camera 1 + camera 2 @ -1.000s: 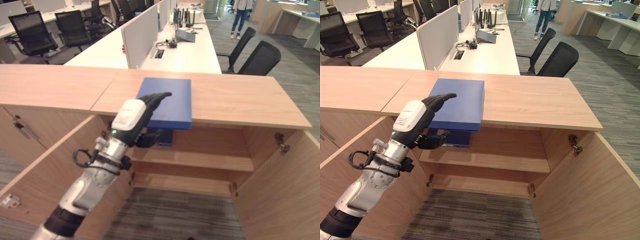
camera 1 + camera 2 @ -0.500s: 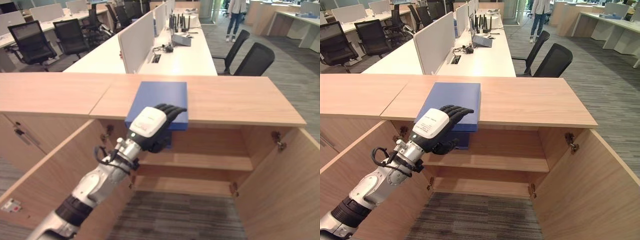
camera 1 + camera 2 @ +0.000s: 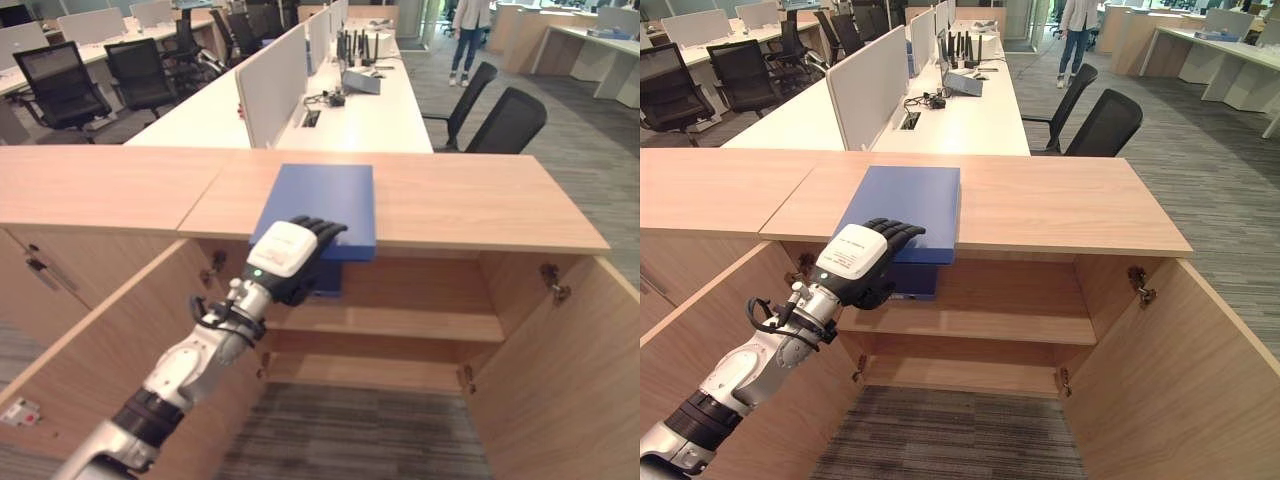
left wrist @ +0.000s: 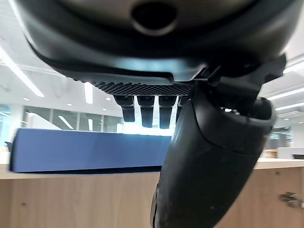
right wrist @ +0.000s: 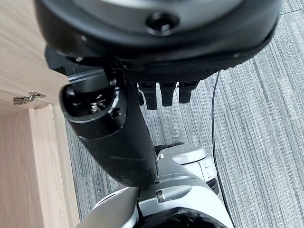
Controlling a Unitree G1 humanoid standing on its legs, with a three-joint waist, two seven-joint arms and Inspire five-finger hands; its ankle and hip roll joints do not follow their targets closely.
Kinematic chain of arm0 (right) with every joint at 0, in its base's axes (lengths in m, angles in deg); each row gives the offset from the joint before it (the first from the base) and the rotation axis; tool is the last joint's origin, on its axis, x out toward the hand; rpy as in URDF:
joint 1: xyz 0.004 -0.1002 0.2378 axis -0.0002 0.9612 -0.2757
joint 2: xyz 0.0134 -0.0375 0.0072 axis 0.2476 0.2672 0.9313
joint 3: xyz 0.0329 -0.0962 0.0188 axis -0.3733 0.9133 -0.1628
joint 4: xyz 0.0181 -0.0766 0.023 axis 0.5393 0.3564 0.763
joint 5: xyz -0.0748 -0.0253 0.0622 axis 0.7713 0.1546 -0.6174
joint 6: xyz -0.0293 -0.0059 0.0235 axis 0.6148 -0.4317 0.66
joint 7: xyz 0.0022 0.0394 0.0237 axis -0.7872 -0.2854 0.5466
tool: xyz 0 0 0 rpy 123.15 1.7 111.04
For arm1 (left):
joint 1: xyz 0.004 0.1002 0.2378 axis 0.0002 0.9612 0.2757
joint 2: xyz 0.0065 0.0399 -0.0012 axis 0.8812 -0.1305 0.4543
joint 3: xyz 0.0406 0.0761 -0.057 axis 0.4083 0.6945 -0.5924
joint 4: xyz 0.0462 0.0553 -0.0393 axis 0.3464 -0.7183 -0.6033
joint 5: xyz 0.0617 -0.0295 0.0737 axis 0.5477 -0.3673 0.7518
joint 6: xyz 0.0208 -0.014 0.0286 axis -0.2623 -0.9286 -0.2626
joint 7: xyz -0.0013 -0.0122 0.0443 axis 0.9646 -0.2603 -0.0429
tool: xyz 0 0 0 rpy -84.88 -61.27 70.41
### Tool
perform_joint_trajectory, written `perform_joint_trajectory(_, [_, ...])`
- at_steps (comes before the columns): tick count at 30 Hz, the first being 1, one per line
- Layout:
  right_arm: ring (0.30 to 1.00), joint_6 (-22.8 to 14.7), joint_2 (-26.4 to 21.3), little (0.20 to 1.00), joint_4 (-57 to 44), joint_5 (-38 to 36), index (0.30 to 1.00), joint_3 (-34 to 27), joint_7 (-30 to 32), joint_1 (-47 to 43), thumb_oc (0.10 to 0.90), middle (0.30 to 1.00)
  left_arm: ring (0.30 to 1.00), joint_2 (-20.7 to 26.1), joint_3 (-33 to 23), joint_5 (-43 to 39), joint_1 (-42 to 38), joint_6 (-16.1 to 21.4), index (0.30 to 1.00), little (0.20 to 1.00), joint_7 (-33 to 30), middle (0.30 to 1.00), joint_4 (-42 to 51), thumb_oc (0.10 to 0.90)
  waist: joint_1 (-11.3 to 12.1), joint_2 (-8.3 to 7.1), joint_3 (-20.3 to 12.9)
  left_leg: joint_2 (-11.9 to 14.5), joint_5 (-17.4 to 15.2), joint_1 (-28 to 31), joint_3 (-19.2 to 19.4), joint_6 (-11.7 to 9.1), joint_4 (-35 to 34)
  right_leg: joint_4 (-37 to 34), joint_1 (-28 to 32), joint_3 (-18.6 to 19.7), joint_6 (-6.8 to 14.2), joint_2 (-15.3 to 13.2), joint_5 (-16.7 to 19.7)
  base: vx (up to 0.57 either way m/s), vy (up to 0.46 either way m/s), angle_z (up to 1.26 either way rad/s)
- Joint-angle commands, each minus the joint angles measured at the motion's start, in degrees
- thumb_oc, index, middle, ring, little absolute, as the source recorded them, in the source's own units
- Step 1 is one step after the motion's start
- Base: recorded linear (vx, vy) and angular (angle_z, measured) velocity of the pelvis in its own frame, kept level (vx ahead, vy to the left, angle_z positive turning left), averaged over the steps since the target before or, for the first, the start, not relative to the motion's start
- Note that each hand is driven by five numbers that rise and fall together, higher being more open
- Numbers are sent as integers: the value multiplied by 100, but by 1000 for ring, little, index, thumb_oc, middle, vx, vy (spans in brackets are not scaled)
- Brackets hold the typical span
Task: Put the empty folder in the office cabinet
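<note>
- Blue folder [image 3: 318, 205] flat on the cabinet [image 3: 470, 205] top, near edge overhanging the front lip above the open compartment.
- Left hand [image 3: 290, 255] at that overhanging edge: fingers [image 3: 325, 230] laid over the folder's top, thumb tucked below the lip.
- Left wrist view: fingers [image 4: 145, 110] reaching out above the folder's blue edge, thumb big in the foreground; hand still open around the folder's edge, not yet gripping.
- Right hand [image 5: 142, 90] down beside the cabinet, over carpet, fingers relaxed, holding nothing.
- Another blue folder on the shelf inside the cabinet, both doors swung wide.
- Judged step: seizing the folder to draw it off the top.
- Risks: one-corner hold on a wide flat folder, so likely droop or twist once off the top; possible slip from a pinch and a drop to the floor in front of the cabinet.
- Also possible: folder catching the cabinet's front lip or the left door on the way down to the shelf.
</note>
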Motion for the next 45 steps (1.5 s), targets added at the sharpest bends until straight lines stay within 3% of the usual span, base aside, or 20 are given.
perform_joint_trajectory(1, [900,-25,-103,900,351,125,900,185,61,-300,800,900,900,-62,-78,277,-1640,-198,900,900,-708,900,-197,800,-56,87,22,-213,-772,214,-131,36,-9,42,452,-181,358,70,-584,0,0,0])
perform_joint_trajectory(24, [900,-41,-160,900,366,134,900,202,130,-334,800,900,900,-209,413,736,-2071,-500,900,900,-769,900,-1106,800,-109,81,6,-206,-790,261,-71,48,-9,42,482,-162,356,72,-594,0,0,0])
perform_joint_trajectory(42, [900,-62,-197,900,439,158,900,281,167,-311,800,900,900,-267,736,899,-2657,-999,900,900,-1099,900,-2421,800,-194,58,0,-185,-798,283,-11,40,-9,42,473,-114,357,101,-603,2,-1,-2])
perform_joint_trajectory(43, [900,-64,-199,900,439,160,900,284,169,-320,800,900,672,-286,753,890,-2683,-1022,672,672,-1102,672,-2491,648,-198,57,3,-182,-801,287,-8,40,-9,42,471,-108,357,102,-604,0,0,0])
perform_joint_trajectory(44, [900,-68,-193,900,443,166,900,300,174,-318,800,900,300,-311,755,881,-2670,-1039,300,300,-1118,300,-2581,400,-206,55,7,-181,-804,296,-2,41,-9,42,472,-100,355,106,-603,0,0,0])
perform_joint_trajectory(45, [900,-68,-193,900,443,166,900,301,174,-317,800,900,300,-313,757,879,-2671,-1038,300,300,-1124,300,-2589,400,-207,55,7,-181,-805,297,-1,41,-9,42,474,-99,355,106,-603,0,0,0])
